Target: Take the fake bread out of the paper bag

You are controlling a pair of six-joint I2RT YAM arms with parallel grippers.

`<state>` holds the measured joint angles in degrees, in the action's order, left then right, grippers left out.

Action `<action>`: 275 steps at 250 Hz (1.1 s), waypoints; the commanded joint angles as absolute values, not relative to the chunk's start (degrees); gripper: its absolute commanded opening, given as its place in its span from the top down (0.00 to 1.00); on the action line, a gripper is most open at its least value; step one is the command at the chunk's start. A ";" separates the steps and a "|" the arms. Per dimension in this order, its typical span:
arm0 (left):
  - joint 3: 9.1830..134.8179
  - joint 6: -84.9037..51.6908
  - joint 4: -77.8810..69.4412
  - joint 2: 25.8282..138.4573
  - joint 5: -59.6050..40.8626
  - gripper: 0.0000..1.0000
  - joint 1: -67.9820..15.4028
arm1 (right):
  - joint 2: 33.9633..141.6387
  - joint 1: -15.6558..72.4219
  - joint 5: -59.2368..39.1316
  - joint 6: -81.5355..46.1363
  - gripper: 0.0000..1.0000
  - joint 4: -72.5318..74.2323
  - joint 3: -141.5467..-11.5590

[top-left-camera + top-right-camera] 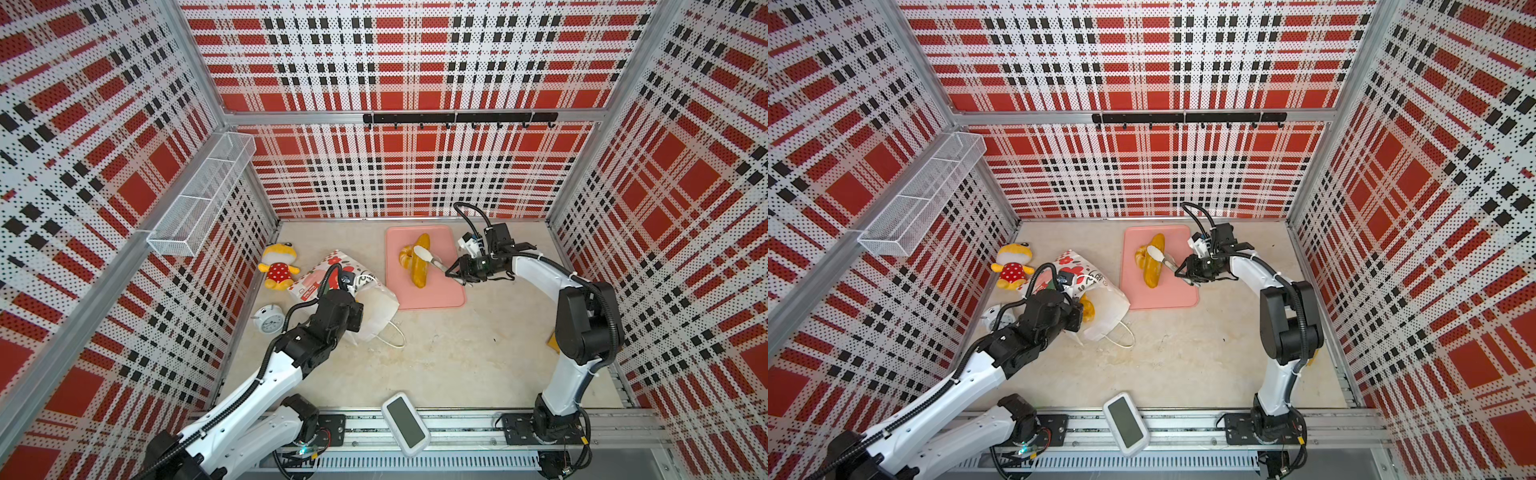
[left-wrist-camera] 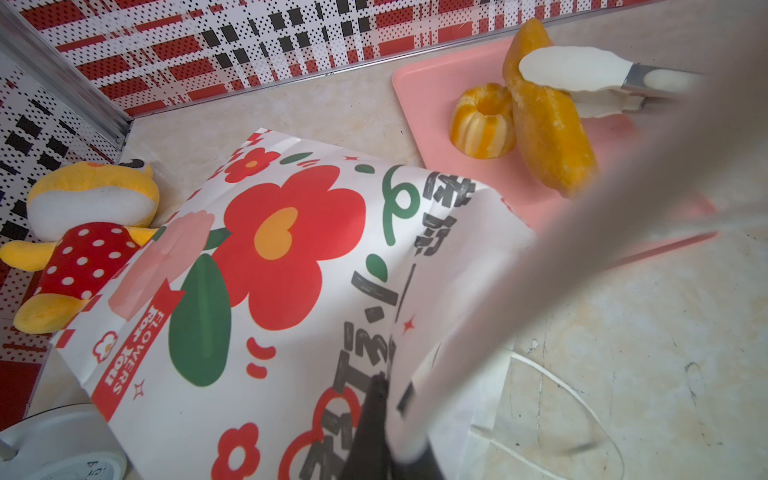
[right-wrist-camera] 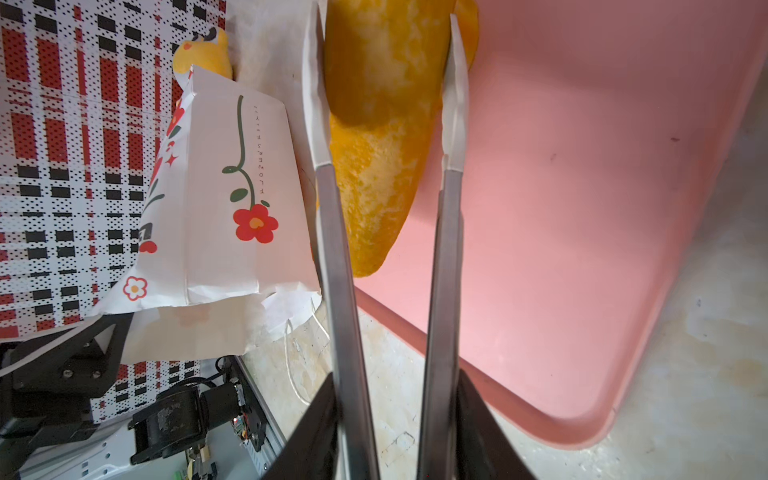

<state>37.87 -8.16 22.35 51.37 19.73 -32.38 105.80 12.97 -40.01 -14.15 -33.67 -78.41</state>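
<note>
1. At the far left of the worktop (image 1: 457,353), a yellow plush toy (image 1: 277,266) in a red dotted dress lies by the wall, with a white alarm clock (image 1: 269,319) nearer the front.
2. Just right of them, the paper bag (image 1: 376,309) lies tipped over, floral face up. A golden bread piece (image 1: 1087,309) shows inside its mouth.
3. The left end effector (image 2: 388,419) is pinched tight on the bag's mouth edge.
4. Right of the bag, a pink tray (image 1: 436,291) carries a ring cake (image 1: 405,257) and, touching it, a long loaf (image 1: 419,274).
5. White-tipped tongs (image 1: 432,259) straddle the loaf, their blades parted to either side of it.
6. The right end effector (image 3: 397,428) grips the tongs by their metal arms, at the tray's right edge.
</note>
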 commanded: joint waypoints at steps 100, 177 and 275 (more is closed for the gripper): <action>37.27 -9.80 23.59 51.50 20.74 1.00 -32.77 | 100.68 11.16 -33.05 -11.68 0.49 -38.90 -76.91; 37.35 -9.94 23.25 51.92 20.04 1.00 -32.87 | 95.34 11.16 -28.02 -11.34 0.52 -44.47 -75.88; 37.35 -9.96 23.42 51.19 20.21 1.00 -33.05 | 87.69 11.25 -21.64 -10.33 0.38 -32.54 -63.60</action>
